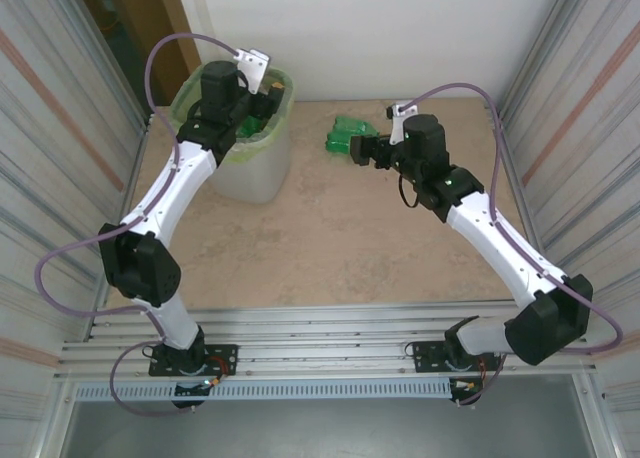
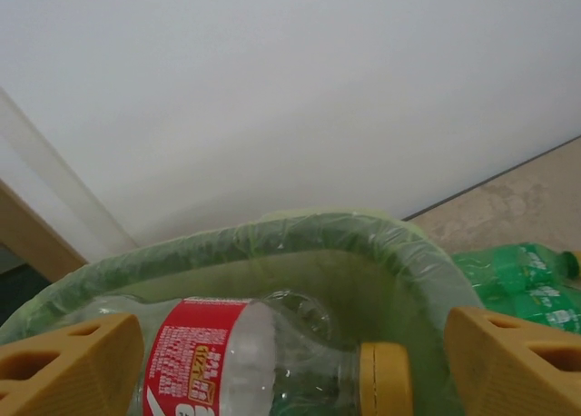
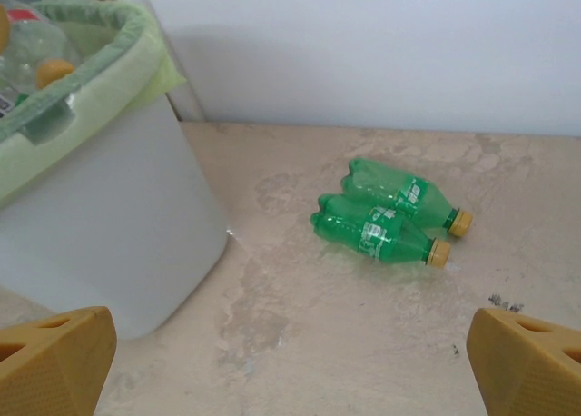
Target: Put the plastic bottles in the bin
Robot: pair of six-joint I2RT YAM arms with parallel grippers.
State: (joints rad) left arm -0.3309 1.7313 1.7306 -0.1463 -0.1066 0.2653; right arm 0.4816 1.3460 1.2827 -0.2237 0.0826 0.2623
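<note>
Green bottles [image 3: 377, 237], side by side on the bench [image 3: 300, 325], lie at ten o'clock of the empty, wide-open right end effector [image 3: 290, 357], caps toward four, while the left end effector [image 2: 290, 361] gapes over a clear bottle [image 2: 236, 357] in the bin [image 2: 300, 230].

The red label [image 2: 193, 354] on the clear crushed plastic bottle [image 2: 290, 361] bears yellowish print — unreadable; the green plastic bottles [image 3: 377, 234] carry pale labels — illegible too.
</note>
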